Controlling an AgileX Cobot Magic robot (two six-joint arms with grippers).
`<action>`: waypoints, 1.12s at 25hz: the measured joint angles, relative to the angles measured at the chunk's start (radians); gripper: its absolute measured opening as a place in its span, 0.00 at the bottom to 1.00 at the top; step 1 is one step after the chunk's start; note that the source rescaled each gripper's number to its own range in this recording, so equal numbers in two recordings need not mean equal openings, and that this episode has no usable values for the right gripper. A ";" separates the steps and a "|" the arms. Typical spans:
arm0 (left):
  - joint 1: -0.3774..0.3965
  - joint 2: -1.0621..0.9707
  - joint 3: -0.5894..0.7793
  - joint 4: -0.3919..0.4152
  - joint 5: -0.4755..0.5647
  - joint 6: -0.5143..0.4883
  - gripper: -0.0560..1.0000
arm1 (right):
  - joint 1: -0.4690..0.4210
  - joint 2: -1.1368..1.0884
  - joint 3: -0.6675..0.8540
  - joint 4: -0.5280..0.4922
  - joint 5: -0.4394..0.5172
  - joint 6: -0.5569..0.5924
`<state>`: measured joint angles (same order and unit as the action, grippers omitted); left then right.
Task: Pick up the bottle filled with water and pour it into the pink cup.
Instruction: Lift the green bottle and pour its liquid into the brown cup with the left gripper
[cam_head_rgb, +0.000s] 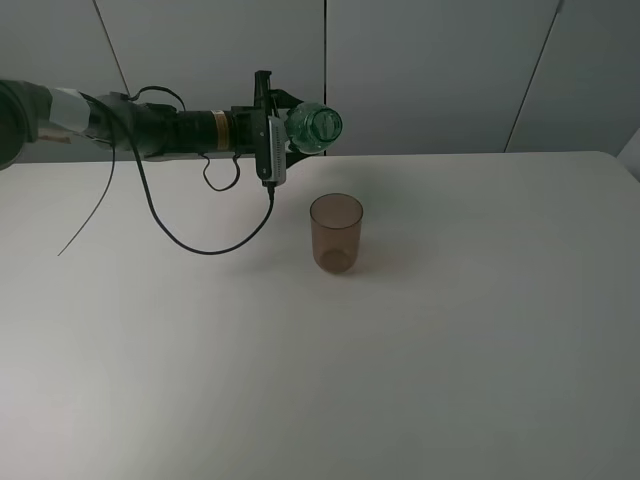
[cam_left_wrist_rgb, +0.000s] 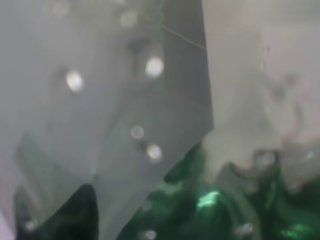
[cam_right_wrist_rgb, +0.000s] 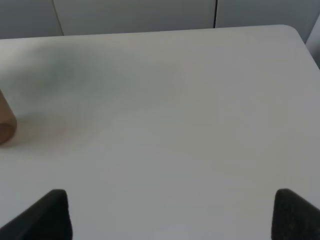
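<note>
My left gripper (cam_head_rgb: 292, 132) is shut on the green bottle (cam_head_rgb: 316, 127) and holds it in the air, tipped over so that its open mouth faces the camera. The bottle is above and just behind the pink cup (cam_head_rgb: 336, 233), which stands upright on the white table (cam_head_rgb: 480, 330). No stream of water shows. The left wrist view is blurred and shows green plastic (cam_left_wrist_rgb: 220, 210) close up, with one dark fingertip (cam_left_wrist_rgb: 75, 215). My right gripper (cam_right_wrist_rgb: 170, 220) is open over bare table, fingertips (cam_right_wrist_rgb: 47, 215) wide apart. The cup's edge shows at that view's left side (cam_right_wrist_rgb: 5, 122).
The left arm (cam_head_rgb: 150, 125) reaches in from the left, and its black cable (cam_head_rgb: 200, 245) loops down onto the table beside the cup. Grey wall panels (cam_head_rgb: 420, 70) stand behind the table's far edge. The right arm is out of the exterior view.
</note>
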<state>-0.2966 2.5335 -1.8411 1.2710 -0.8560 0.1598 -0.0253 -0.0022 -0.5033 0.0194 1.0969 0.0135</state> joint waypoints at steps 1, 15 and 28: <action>-0.004 0.001 -0.007 0.010 0.002 0.002 0.05 | 0.000 0.000 0.000 0.000 0.000 0.000; -0.019 0.001 -0.027 0.097 0.022 0.132 0.05 | 0.000 0.000 0.000 0.000 0.000 0.000; -0.019 0.001 -0.027 0.101 0.028 0.263 0.05 | 0.000 0.000 0.000 0.000 0.000 0.000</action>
<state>-0.3157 2.5341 -1.8684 1.3723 -0.8276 0.4231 -0.0253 -0.0022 -0.5033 0.0194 1.0969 0.0135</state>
